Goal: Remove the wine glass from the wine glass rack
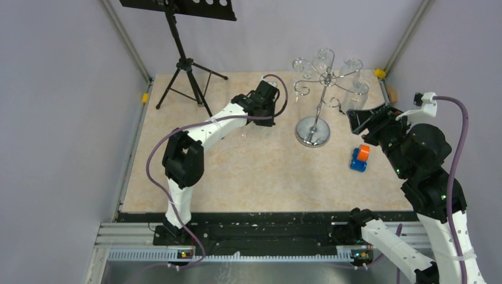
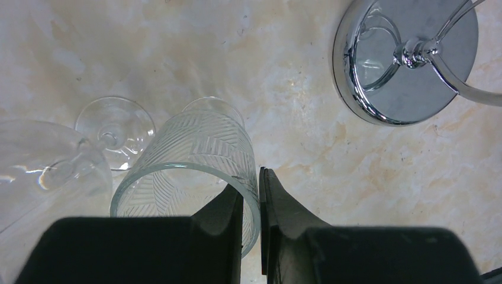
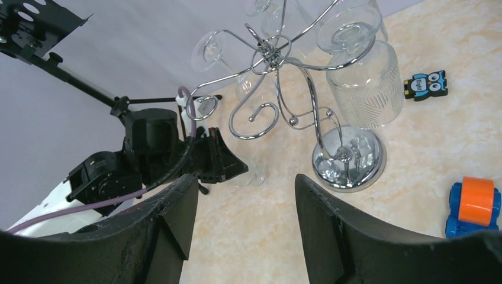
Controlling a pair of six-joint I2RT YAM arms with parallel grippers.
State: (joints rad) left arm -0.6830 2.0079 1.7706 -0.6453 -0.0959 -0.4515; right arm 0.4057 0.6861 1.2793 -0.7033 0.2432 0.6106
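Pinching the rim of a patterned wine glass [image 2: 183,160] that stands on the table [image 2: 296,89], the left gripper [image 2: 251,204] sits just left of the wine glass rack [image 1: 312,131]. Right of the rack, the right gripper [image 3: 244,195] hangs with fingers apart.

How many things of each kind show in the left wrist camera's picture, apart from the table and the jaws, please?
Glasses: 2 (patterned glass, plain glass)
Rack: 1
Total: 3
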